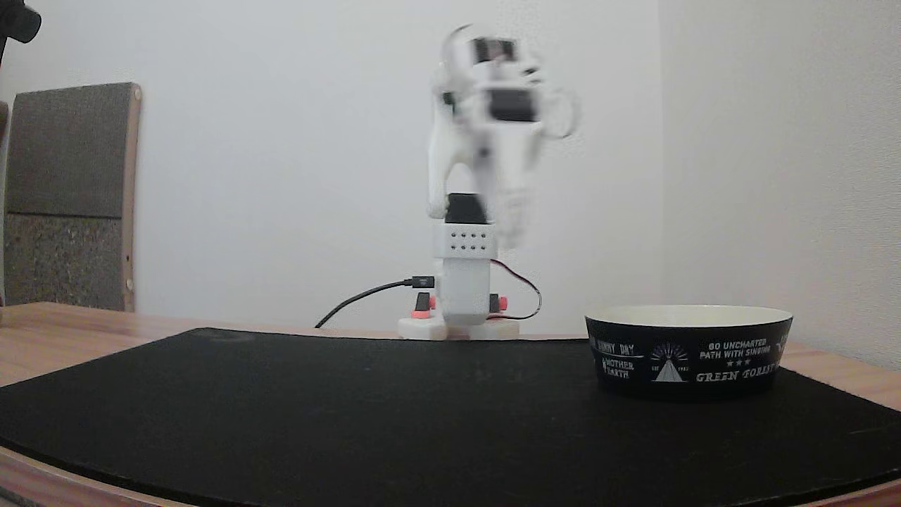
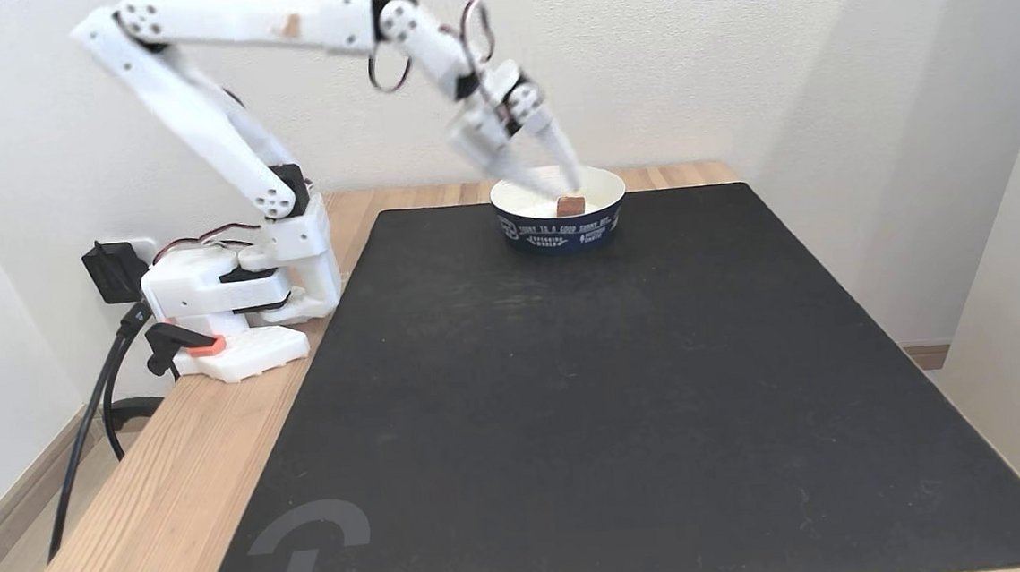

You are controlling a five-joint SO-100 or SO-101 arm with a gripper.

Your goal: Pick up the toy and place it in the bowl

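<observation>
Arm, white: I read it reaching from its base up and over, forearm level, wrist angled steeply down so the pincer (image 2: pixel 557 184) sits higher than the rim of the bowl (image 2: pixel 560 229), off to one side of it. Pincer: fingers parted by a fair gap, nothing gripped that I can see. Toy (image 2: pixel 569 206), small and reddish: clear of the pincer tips, inside the bowl on its cream floor; no fingertip touches it. Bowl, black outside with white print: lower than the pincer and to one side of it, standing on the black mat (image 2: pixel 626 403) over the wooden surface (image 2: pixel 132 528). In the low fixed view the arm is smeared by blur, pincer indistinct, and the bowl (image 1: pixel 688 352) wall hides its contents.
</observation>
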